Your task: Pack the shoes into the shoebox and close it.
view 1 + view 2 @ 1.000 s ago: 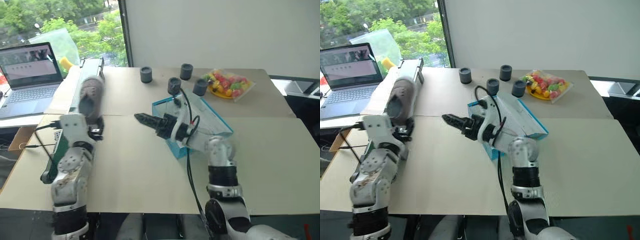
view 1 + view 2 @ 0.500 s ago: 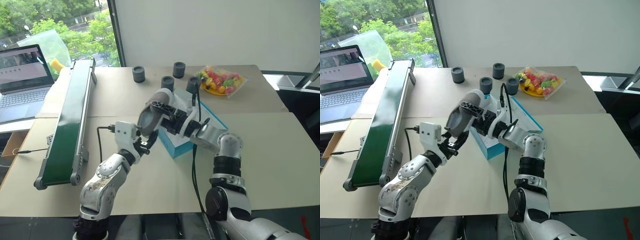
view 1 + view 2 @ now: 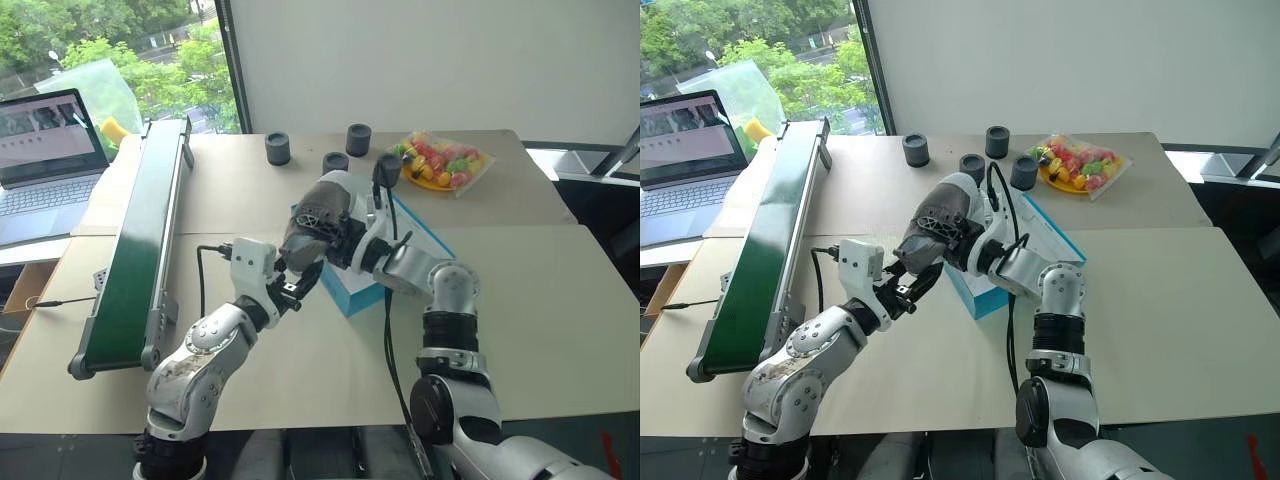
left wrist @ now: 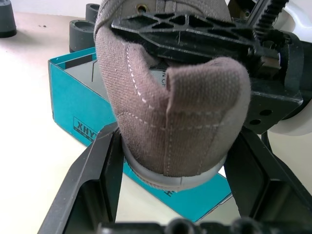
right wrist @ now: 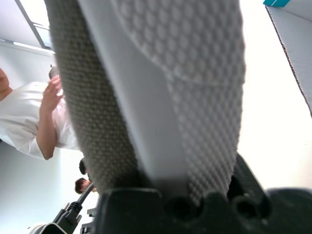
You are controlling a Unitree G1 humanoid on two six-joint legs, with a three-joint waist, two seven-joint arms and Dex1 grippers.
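One grey-brown shoe (image 3: 316,212) with a white sole hangs in the air just left of the open blue shoebox (image 3: 352,297), sole turned down toward the table. My left gripper (image 3: 300,280) is shut on its heel; the left wrist view shows black fingers (image 4: 103,168) on both sides of the heel (image 4: 185,122). My right gripper (image 3: 958,238) reaches in from the box side and is shut on the shoe as well, one finger (image 4: 185,34) lying across the shoe's opening. The white knobbed sole (image 5: 195,73) sits between the fingers in the right wrist view. The box (image 4: 78,109) interior is mostly hidden behind the shoe.
A long green conveyor (image 3: 140,240) runs along the left, with a laptop (image 3: 50,150) beyond it. Several dark cylinders (image 3: 278,148) and a bag of colourful fruit (image 3: 440,165) stand behind the box. A person in white (image 5: 44,117) appears in the right wrist view.
My left arm carried the shoe from over the conveyor rightward to the box side. The right gripper, open a second ago, has closed on the shoe. The camera also shifted.
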